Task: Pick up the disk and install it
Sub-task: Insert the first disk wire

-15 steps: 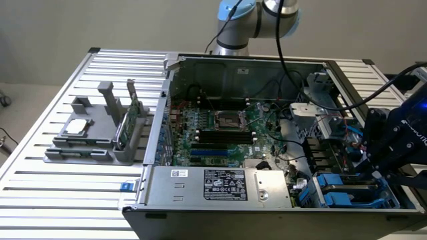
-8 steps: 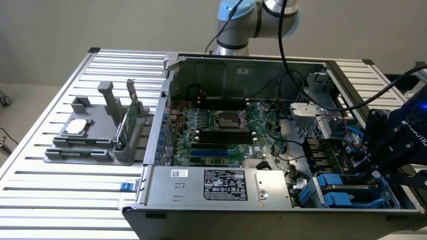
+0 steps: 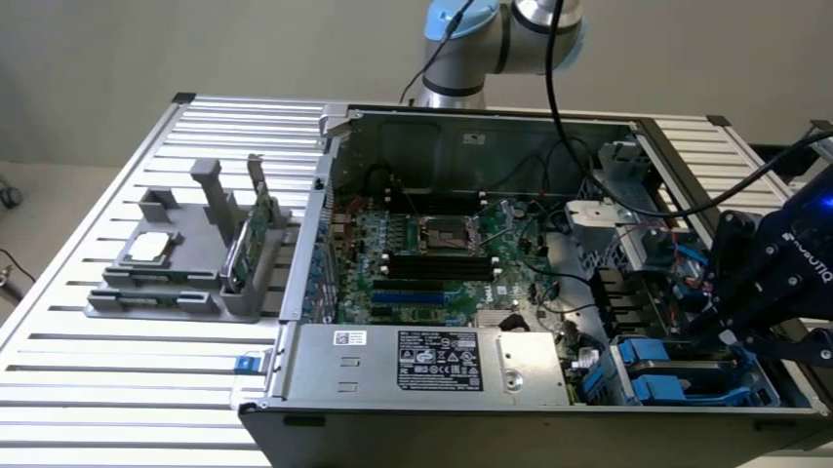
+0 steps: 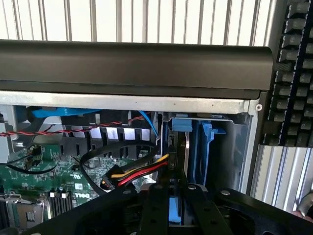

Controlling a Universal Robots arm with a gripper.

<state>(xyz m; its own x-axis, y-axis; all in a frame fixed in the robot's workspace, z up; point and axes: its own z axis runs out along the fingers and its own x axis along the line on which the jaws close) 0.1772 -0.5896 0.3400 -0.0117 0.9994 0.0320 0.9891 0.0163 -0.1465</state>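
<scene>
At four o'clock of the open computer case (image 3: 456,283), the disk (image 4: 177,186) is at the gripper (image 3: 729,336) within the blue drive bay (image 4: 205,147); insertion is judged underway, calling for straight seating.

Silver arm (image 3: 547,29), blue caps (black cable), black claw (image 3: 762,292)

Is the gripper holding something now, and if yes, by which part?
It cannot be told for sure. The gripper sits over the blue-framed disk standing in the case's drive bay, but any hold on its edge is hidden.
</scene>
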